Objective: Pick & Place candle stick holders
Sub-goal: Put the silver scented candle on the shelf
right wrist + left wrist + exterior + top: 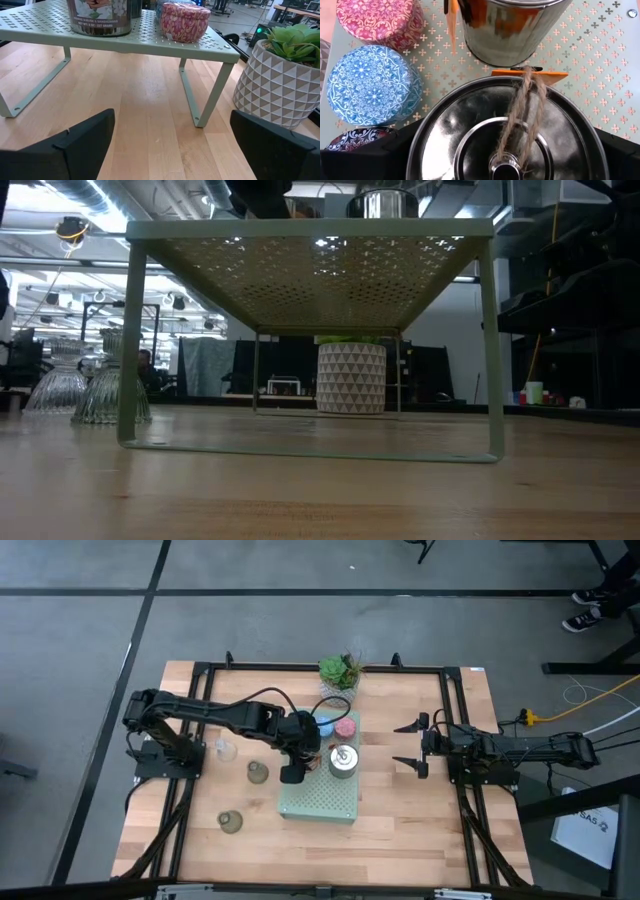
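Observation:
A pale green perforated shelf (320,802) stands mid-table. On it sit a pink holder (380,20), a blue one (372,85), a purple one (355,139) and a shiny silver one (512,30). A second silver holder (505,125), with a twine loop on its lid, lies between the fingers of my left gripper (505,167), which comes down over the shelf's left part (295,772) and stands wide. Two olive-green holders (258,772) (230,822) rest on the bare table left of the shelf. My right gripper (418,747) waits open, right of the shelf. My left gripper's fingers (375,157) stand close on either side of the near silver holder's rim (420,145), slanting down from the table's left. The holder sits upright. Whether the fingers touch it, I cannot tell.
A green succulent in a white patterned pot (340,670) stands just beyond the shelf's far edge. A small clear glass piece (224,750) rests on the table near the left arm. An orange tag (530,73) lies on the shelf between the two silver holders. Bare wood lies under the shelf (150,100).

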Action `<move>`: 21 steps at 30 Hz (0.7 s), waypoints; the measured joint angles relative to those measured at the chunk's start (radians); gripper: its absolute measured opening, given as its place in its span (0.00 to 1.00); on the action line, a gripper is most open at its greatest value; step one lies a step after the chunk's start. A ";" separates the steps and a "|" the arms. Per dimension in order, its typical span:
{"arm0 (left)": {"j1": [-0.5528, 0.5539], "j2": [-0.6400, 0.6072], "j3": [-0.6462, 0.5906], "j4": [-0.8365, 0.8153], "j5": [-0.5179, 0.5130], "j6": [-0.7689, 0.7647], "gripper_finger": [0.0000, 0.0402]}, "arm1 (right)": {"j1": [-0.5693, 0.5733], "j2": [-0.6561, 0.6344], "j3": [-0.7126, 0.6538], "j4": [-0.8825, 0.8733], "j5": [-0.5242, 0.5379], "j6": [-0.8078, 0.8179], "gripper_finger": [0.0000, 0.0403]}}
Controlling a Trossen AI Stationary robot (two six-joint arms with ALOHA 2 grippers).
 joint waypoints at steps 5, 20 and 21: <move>0.000 0.000 0.000 0.000 -0.011 0.000 0.92 | 0.000 0.000 0.000 0.000 0.000 0.000 0.99; 0.000 0.000 0.000 0.002 -0.015 0.000 0.93 | 0.000 0.000 0.000 0.000 0.000 0.000 0.99; 0.000 0.000 0.000 0.002 -0.015 0.000 0.93 | 0.000 0.000 0.000 0.000 0.000 0.000 0.99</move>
